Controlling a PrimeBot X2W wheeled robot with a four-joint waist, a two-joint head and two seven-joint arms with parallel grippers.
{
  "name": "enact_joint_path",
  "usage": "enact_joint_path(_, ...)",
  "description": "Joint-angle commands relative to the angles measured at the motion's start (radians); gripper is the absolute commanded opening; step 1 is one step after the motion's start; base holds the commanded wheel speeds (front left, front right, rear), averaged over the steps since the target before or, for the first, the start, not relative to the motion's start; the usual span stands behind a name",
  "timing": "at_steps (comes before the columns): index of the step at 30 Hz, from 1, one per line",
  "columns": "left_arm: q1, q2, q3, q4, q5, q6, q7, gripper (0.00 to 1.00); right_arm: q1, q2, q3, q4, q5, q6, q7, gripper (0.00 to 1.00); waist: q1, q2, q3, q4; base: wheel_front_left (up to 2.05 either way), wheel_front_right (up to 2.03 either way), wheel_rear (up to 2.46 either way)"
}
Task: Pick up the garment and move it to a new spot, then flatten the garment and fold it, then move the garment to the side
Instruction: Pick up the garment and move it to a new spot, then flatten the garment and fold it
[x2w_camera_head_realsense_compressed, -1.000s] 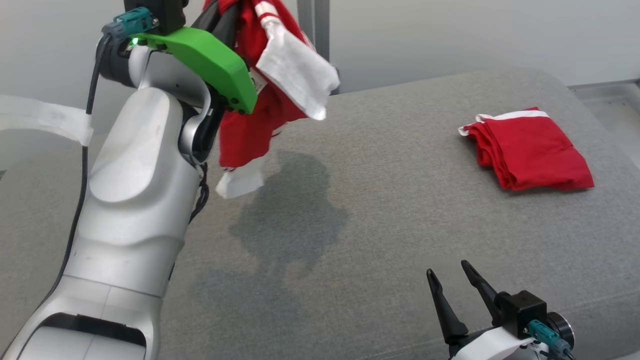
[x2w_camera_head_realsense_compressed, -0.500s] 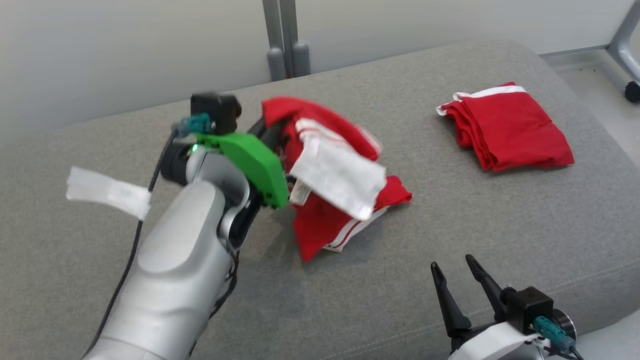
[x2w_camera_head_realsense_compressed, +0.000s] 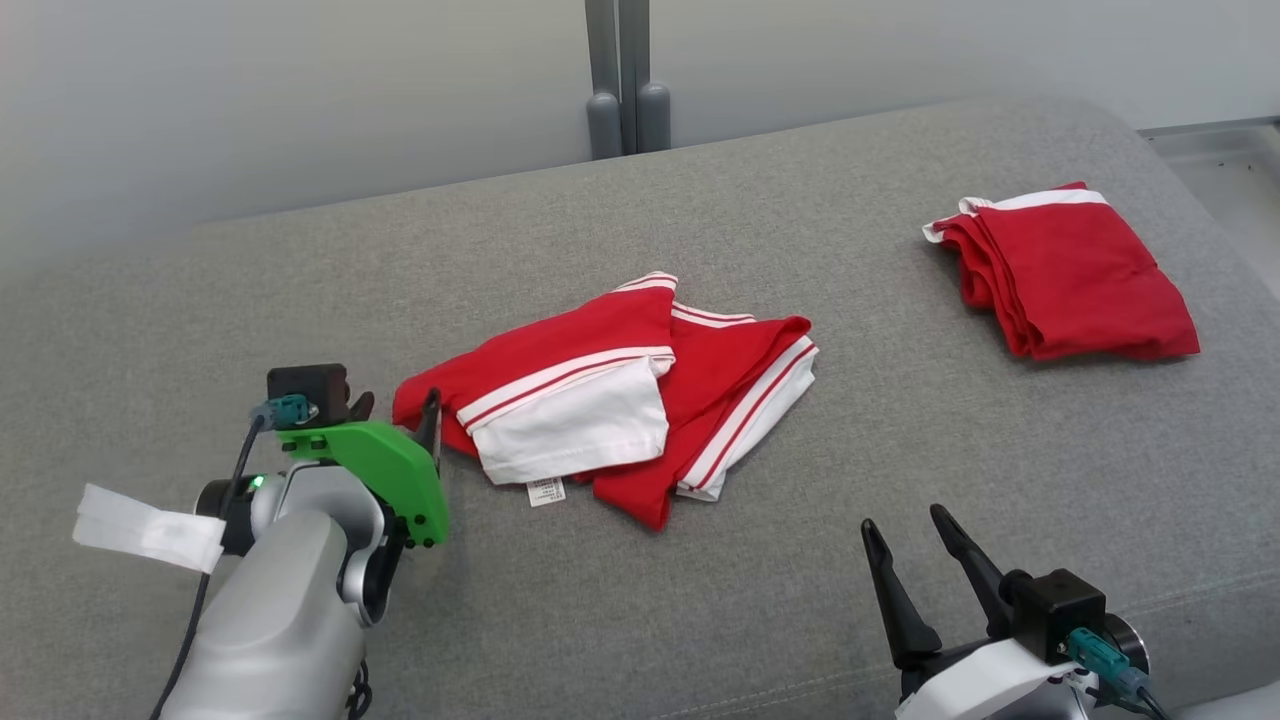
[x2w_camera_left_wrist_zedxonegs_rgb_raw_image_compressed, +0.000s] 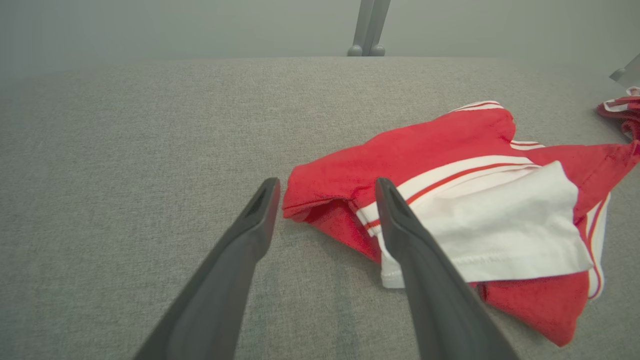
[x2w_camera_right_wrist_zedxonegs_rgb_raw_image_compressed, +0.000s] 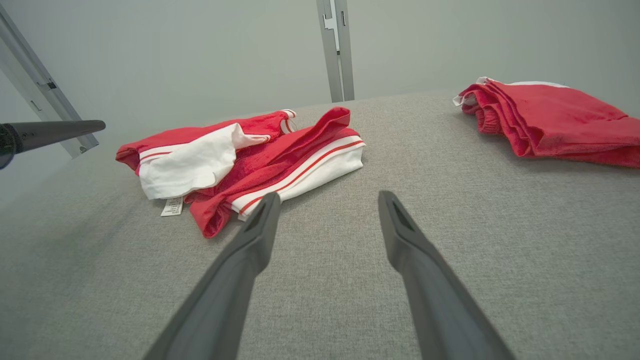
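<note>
The red and white garment (x2w_camera_head_realsense_compressed: 620, 400) lies loose on the grey table (x2w_camera_head_realsense_compressed: 800, 200), and nothing holds it. It lies in a lumpy heap, with one white part flopped over the red and a little label (x2w_camera_head_realsense_compressed: 545, 491) poking out.

The left gripper (x2w_camera_left_wrist_zedxonegs_rgb_raw_image_compressed: 326, 186) is low, right at the heap. Its two fingers (x2w_camera_left_wrist_zedxonegs_rgb_raw_image_compressed: 235, 260) are spread wide apart and pinch nothing. The near red corner of the garment sits just past their tips, in the gap between them. One finger crosses in front of the white band (I cannot tell if it touches the cloth). I think they are open so that the cloth can lie free on the table.

The right gripper (x2w_camera_head_realsense_compressed: 900, 520) waits well back from the garment. Its fingers are spread wide too, with only bare table between them. The heap is ahead of them and off to their left. A second red garment (x2w_camera_head_realsense_compressed: 1075, 280), neatly folded, is ahead and off to their right, far from the heap. I think it sits out there to leave room.

The heap lies between the two grippers, so both can reach it. The moving part looks done. Next comes pulling it flat, and for that each gripper needs an edge to pinch.
</note>
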Motion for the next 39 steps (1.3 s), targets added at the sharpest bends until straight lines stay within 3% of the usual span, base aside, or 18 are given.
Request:
enact_joint_path(1,0.012,0.013,0.005,0.002,-0.009,0.003,-0.009,1.00,-0.007,-0.001,-0.002,0.003,0.003,0.000,-0.006,1.00,0.0000,0.0000,-0.010,0.009,0.00,0.00,0.00)
enact_joint_path(9,-0.026,0.029,-0.028,-0.037,0.030,-0.004,-0.027,1.00,-0.005,-0.001,0.006,0.011,0.013,0.000,-0.010,1.00,0.0000,0.0000,-0.027,0.009,0.00,0.00,0.00)
enact_joint_path(19,-0.026,-0.044,-0.167,-0.123,0.108,-0.032,0.039,1.00,-0.013,-0.001,0.005,0.012,0.011,0.000,-0.015,1.00,0.0000,0.0000,-0.012,-0.046,0.00,0.00,0.00)
enact_joint_path(28,-0.046,-0.081,-0.236,-0.111,0.141,0.003,0.088,1.00,-0.024,-0.001,0.015,0.014,0.016,0.000,-0.018,1.00,0.0000,0.0000,0.021,-0.113,0.00,0.00,0.00)
enact_joint_path(39,-0.115,-0.091,-0.259,-0.041,0.173,0.087,0.118,1.00,-0.037,-0.001,0.026,0.017,0.032,0.000,-0.024,1.00,0.0000,0.0000,0.071,-0.189,0.00,0.00,0.00)
